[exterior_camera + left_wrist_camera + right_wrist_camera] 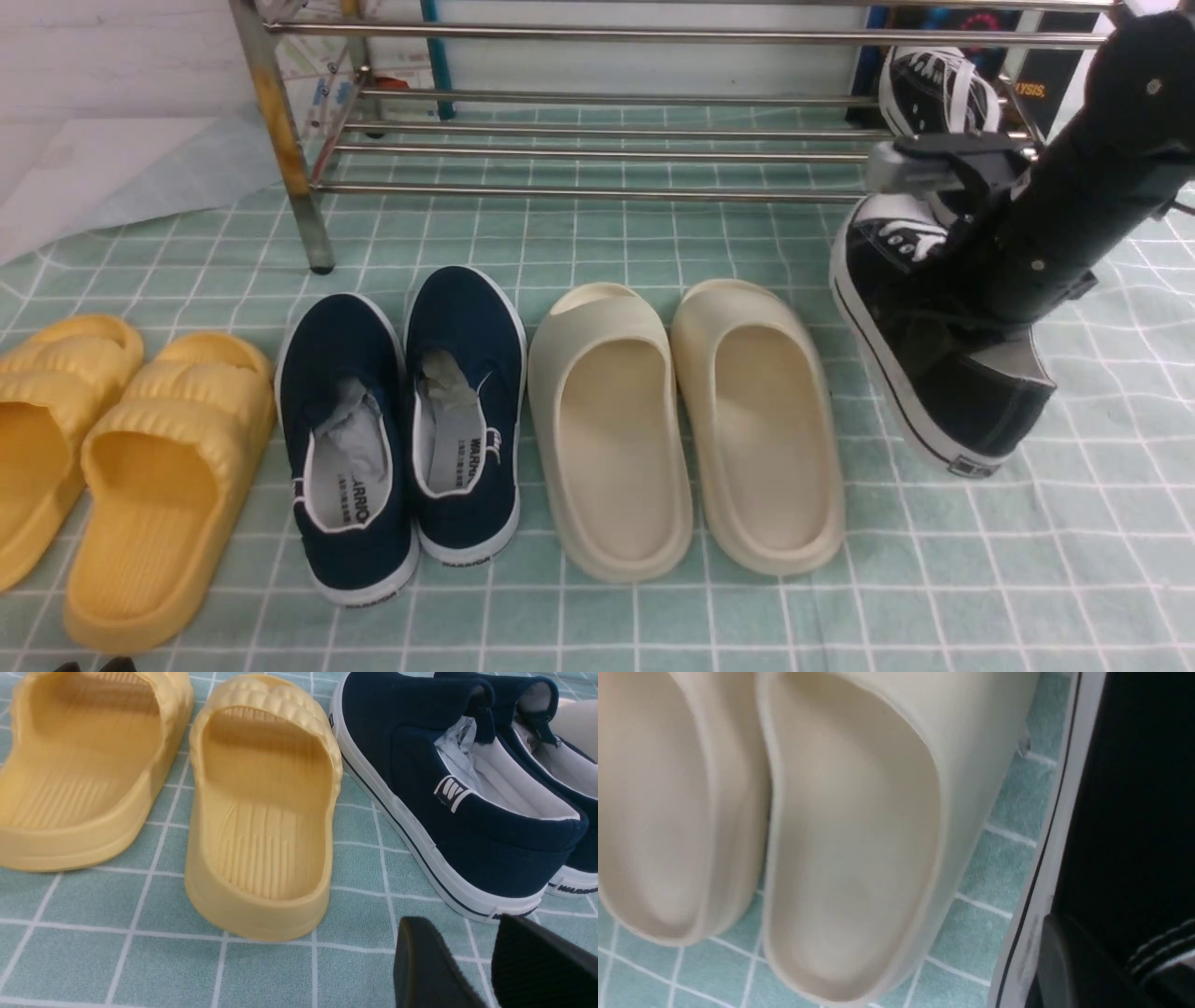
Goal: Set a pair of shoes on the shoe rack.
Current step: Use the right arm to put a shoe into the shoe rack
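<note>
Front view: at 3 o'clock, right end effector (1106, 970) clamps a tilted sneaker (971, 401) short of the rack (597, 37); its toe could snag a bar (597, 194). Left end effector (472, 970) gapes, empty.

Shoe rack (597, 37) runs right across the top of the frame, one leg coming down at upper left. In front of it, on the counter (1074, 560), a row fills the lower half: leftmost slides (131, 467) at lower left, slip-ons (462, 327) just right of them, side by side and touching, then the middle slides (607, 439) at centre. Over at the right edge the near sneaker (896, 308) tilts, toe toward the rack. Behind it, upper right, the far sneaker (924, 84) sits on the rack's lower bars.
</note>
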### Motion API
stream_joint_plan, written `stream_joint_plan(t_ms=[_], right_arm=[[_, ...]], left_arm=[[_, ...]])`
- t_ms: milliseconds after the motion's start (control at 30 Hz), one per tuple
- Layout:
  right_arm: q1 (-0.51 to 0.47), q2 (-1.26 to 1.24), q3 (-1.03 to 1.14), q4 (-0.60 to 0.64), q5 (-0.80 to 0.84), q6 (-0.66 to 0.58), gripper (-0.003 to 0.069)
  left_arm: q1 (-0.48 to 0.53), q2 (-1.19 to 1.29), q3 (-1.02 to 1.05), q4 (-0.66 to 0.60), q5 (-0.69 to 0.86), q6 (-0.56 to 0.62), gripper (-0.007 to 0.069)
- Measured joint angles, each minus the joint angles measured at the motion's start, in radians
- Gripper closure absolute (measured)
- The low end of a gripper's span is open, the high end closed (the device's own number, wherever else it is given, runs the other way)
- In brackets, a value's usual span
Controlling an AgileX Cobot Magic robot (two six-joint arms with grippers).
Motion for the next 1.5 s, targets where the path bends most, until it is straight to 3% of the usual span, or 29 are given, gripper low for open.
stream_joint_plan(t_ms=[433,933,1500], right_arm=[[0.000,0.057,-0.182,-0.014,-0.138,-0.004,0.0643],[-0.036,0.353,-0.535,-0.012,-0.094,-0.004,0.0641],[-0.060,0.426,-0.605,0.024,-0.126,-0.051,0.0640]], left_arm=[[0.000,0.000,0.000,0.000,0.000,0.000,0.0386],[0.000,0.000,0.000,0.000,0.000,0.000,0.0386],[0.000,0.000,0.000,0.000,0.000,0.000,0.0386]])
